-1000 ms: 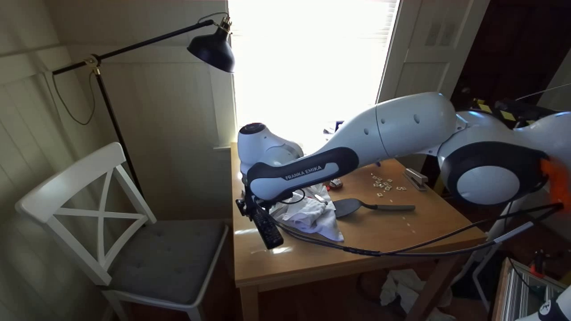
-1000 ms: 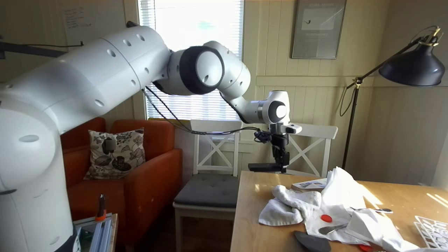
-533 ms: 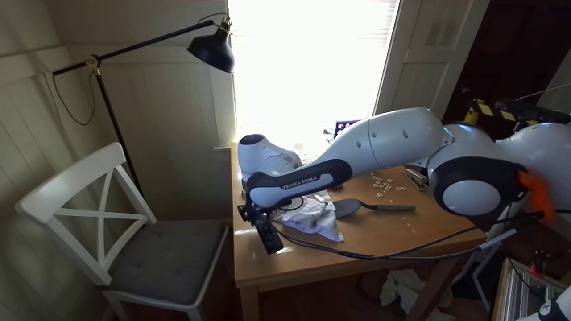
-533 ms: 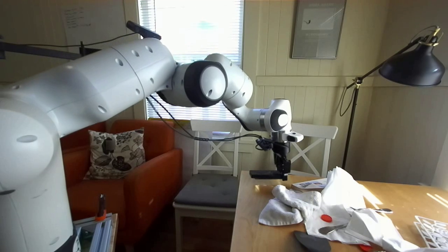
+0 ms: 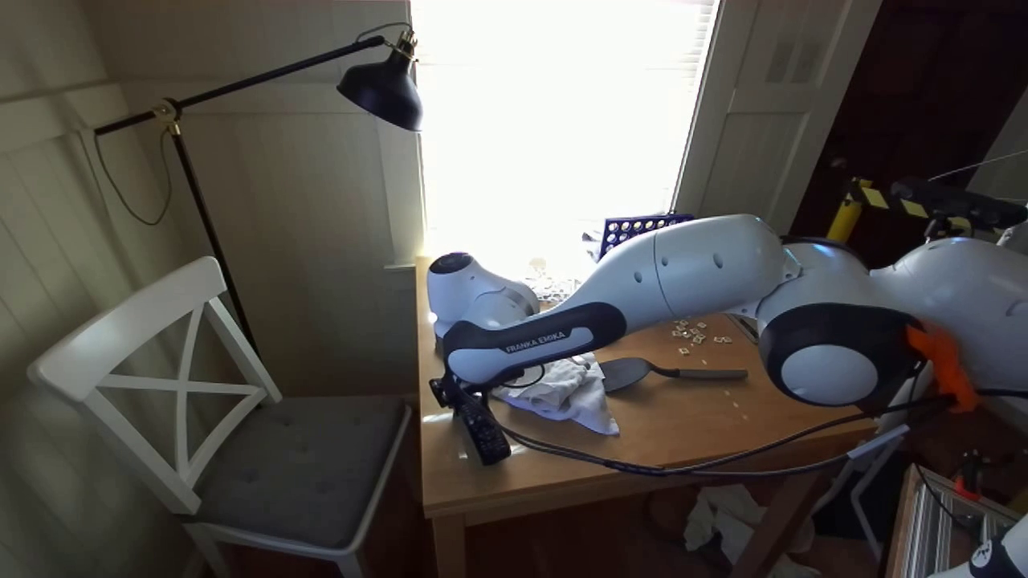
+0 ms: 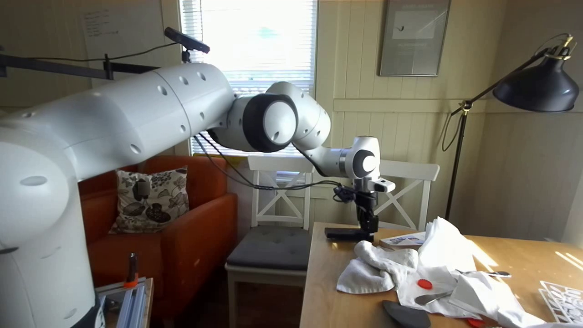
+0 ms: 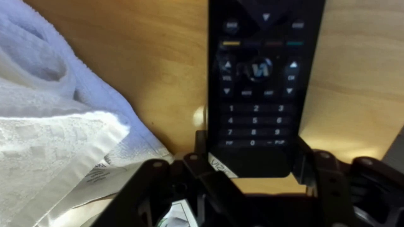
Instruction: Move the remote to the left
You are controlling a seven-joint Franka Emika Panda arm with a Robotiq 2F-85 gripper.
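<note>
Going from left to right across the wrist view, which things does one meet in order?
White towel → wooden table → black remote → table again → dark grey patch at the right edge, too cropped to identify.

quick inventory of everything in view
remote: 1, black, in gripper
table: 1, tan, under remote
towel: 1+, white, on table
spatula: 1, grey, on table
tiles: several, cream, on table
discs: 2+, red, near towel
grid rack: 1, blue, behind arm
chairs: 2+, white, near table
floor lamp: 1, black, near chairs
armchair: 1, orange, by window
cushion: 1, cream-and-grey, on armchair
framed picture: 1, grey, on wall
arm: 1, white-and-black, over table
gripper: 1, black, holding remote
</note>
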